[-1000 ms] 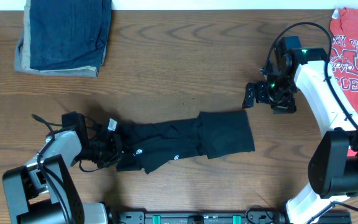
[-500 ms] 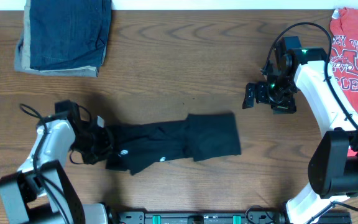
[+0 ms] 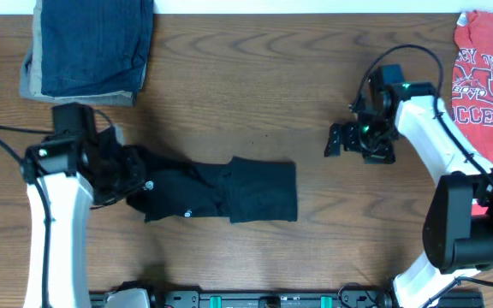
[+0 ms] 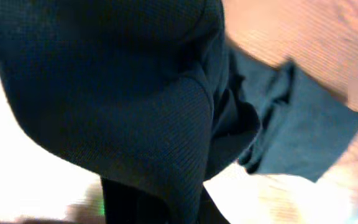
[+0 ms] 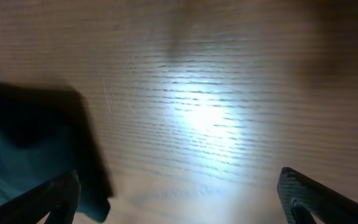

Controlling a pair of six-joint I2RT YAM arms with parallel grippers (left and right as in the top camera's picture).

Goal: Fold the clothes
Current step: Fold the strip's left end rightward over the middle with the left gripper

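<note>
Black shirt (image 3: pixel 221 190), stretched out overhead, seems bunched in left-wrist view.

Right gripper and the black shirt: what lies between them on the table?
Nothing: only bare wooden table separates the right gripper from the black shirt, as the overhead view shows.

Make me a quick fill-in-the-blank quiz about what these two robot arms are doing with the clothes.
The left gripper is shut on the ___ shirt.
The right gripper stands wide ___, holding nothing.
The red T-shirt lies on the robot's ___ side.
Missing words: black; open; right.
</note>
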